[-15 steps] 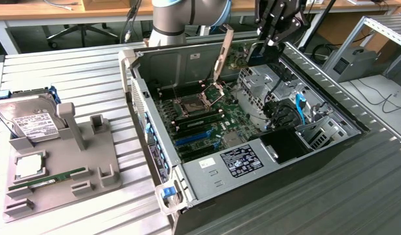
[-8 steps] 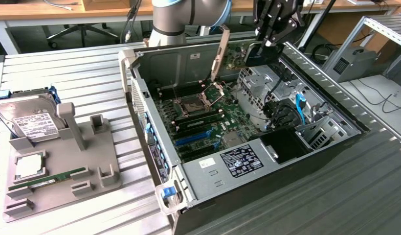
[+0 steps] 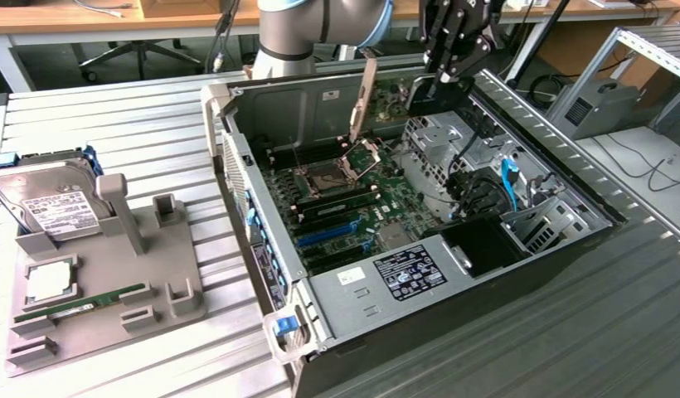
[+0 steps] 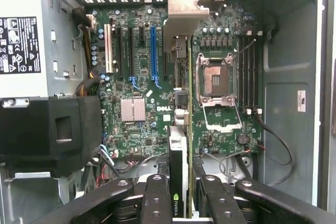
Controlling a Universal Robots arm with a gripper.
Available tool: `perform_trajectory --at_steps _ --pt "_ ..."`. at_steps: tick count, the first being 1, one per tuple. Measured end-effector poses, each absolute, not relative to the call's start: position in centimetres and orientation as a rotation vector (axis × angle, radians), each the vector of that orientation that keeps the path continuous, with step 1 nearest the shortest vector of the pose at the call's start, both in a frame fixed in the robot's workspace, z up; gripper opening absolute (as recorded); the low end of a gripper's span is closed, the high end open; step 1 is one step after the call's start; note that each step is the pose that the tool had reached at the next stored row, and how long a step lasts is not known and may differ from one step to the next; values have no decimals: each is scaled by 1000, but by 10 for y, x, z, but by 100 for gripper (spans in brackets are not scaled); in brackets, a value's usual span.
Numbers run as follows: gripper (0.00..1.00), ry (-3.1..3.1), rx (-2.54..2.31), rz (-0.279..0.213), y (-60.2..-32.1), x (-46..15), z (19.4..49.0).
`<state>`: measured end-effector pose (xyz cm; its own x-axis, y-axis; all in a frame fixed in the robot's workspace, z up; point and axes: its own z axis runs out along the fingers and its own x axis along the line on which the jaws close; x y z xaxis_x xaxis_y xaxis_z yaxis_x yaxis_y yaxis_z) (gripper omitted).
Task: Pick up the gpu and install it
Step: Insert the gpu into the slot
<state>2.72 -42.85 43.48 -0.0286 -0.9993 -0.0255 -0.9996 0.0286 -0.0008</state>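
The ribbed metal desk (image 3: 119,108) carries an open computer case (image 3: 362,308) at its centre and, toward nine o'clock, a grey parts holder (image 3: 168,259), standing close together.

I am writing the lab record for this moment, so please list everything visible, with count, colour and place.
table: one, grey metal slats, under everything
computer case: one, black and grey, open, on the table
main board: one, green, inside the case
power supply: one, grey, inside the case
tray: one, grey, at the exterior view's left
hard drive: one, silver with white label, on the tray
memory stick: one, green, on the tray
chip: one, silver, on the tray
graphics card: one, black with pale bracket, over the main board
robot arm: one, grey and blue, beyond the case
gripper: one, black, shut on the graphics card
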Motion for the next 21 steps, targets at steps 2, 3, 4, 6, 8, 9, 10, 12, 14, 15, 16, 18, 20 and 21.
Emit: perform_trajectory --at_steps 2,3,4,6,8,9,10,12,14,15,16,18,20,21 --pt "27 2240 -2175 26 -428 22 432" --pt "27 2241 -2174 26 -428 20 430" --pt "27 2242 -2173 26 -429 18 427" --pt "27 2244 -2171 26 -429 16 424" --pt "27 2246 -2169 26 -429 15 420" --pt "27 2247 -2168 26 -429 14 419" --pt "27 2248 -2167 26 -429 13 417" --pt "27 2250 -2165 26 -428 13 415" --pt "27 2252 -2163 26 -428 12 413" --pt "27 2253 -2162 26 -429 12 413" --pt "27 2253 -2162 26 -429 12 413" --pt "27 2253 -2162 26 -429 12 413" --pt "27 2253 -2162 26 -429 12 413" --pt "27 2253 -2162 26 -429 12 413"
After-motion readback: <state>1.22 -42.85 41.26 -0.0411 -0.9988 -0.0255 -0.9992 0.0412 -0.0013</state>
